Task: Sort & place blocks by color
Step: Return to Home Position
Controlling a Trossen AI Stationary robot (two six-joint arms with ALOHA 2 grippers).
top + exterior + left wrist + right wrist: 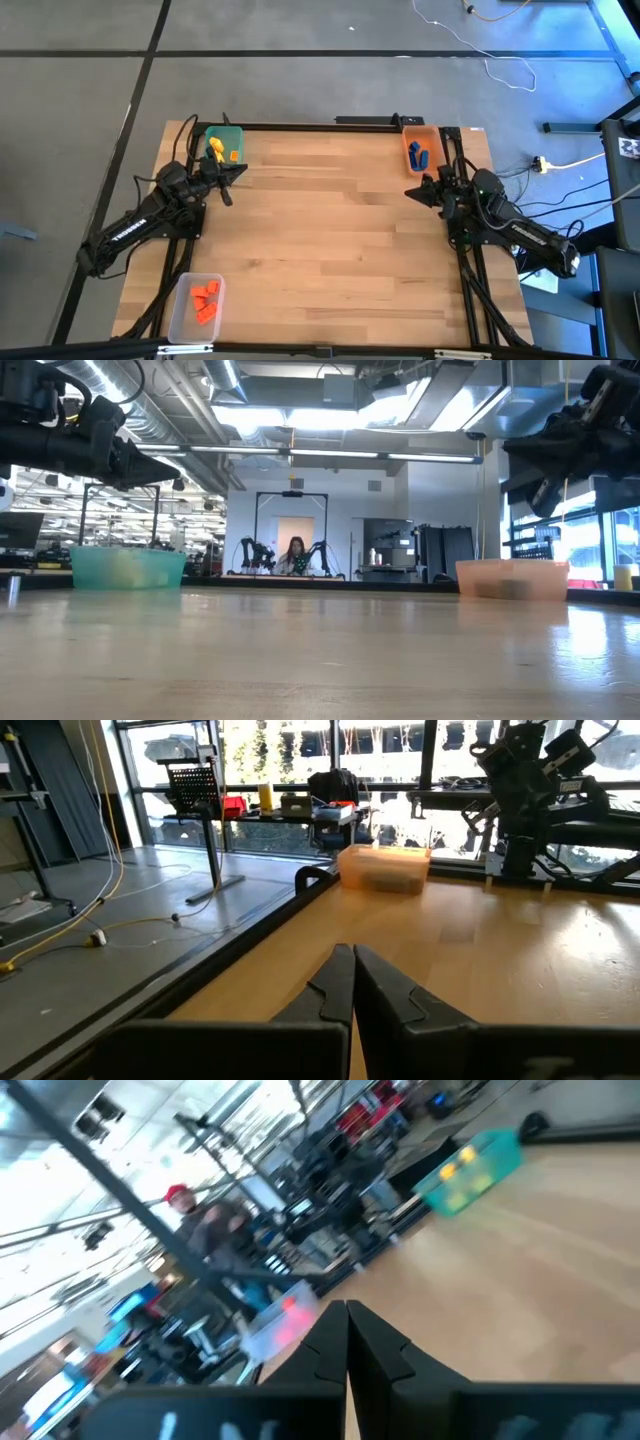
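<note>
Overhead only: tiny blocks (214, 150) sorted, yellow far left in green bin (233, 132), blue far right, orange-red near left. Pinched closed, empty: left gripper (352, 952), right gripper (347, 1308).

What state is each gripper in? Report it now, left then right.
Left gripper: shut, holding nothing, raised near the green rectangular plastic bin.
Right gripper: shut, holding nothing, raised near the orange rectangular plastic bin.
</note>
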